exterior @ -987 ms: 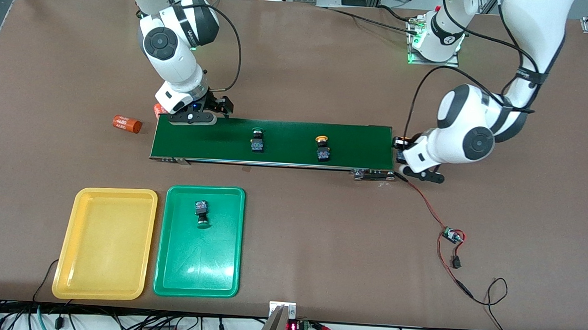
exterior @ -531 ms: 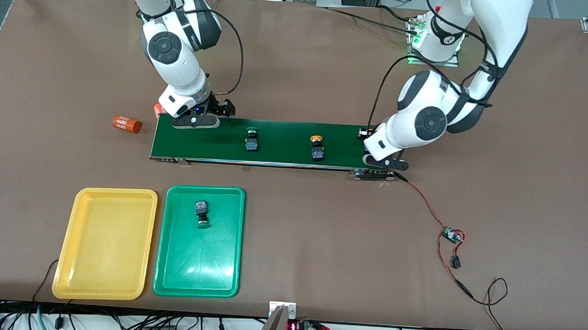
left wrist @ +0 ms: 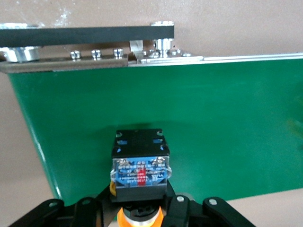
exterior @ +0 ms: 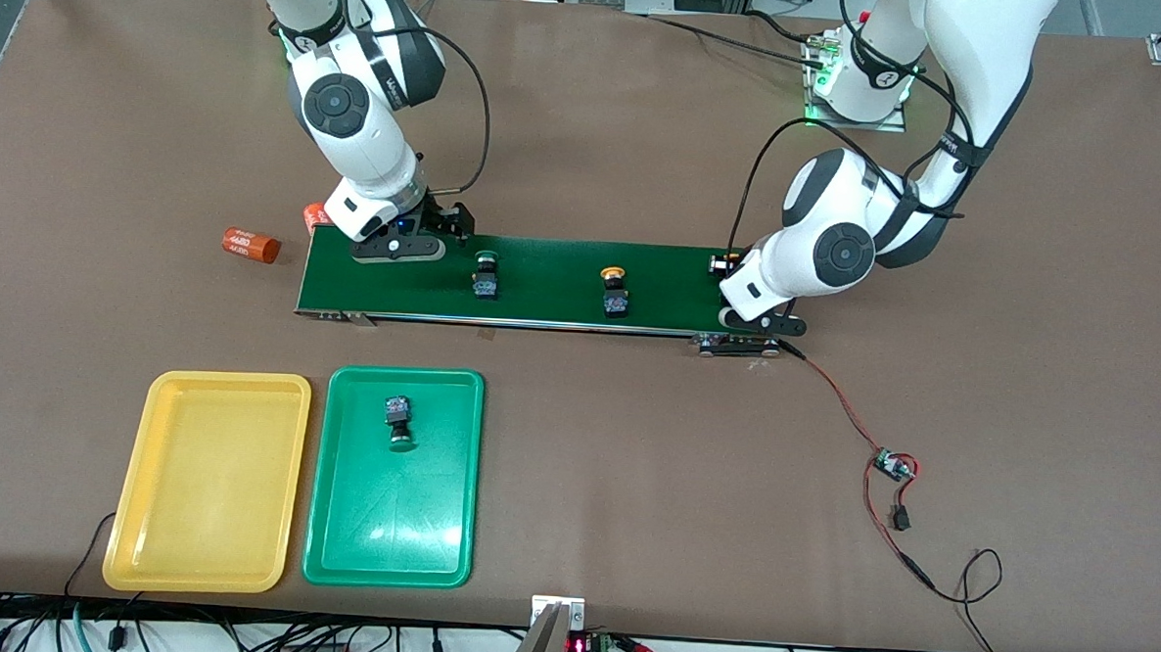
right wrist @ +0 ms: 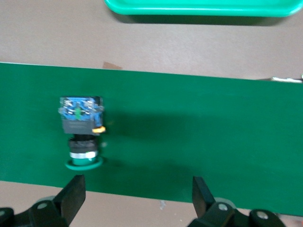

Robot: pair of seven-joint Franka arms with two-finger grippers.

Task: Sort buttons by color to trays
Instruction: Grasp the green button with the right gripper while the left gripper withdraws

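This is looking like a robotics lab or automation test cell. Two white arms are standing bolted at one edge of a brown counter [exterior: 574, 482], with aluminium framing showing at its corners. A small green conveyor belt [exterior: 543, 283] is sitting mid-counter, red and black wires [exterior: 846, 406] are trailing from it to a bare circuit board [exterior: 893, 466], and cables are hanging along the counter's camera-side edge.

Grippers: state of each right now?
Left gripper: closed on a yellow button over the conveyor belt.
Right gripper: open, holding nothing, beside a green button.
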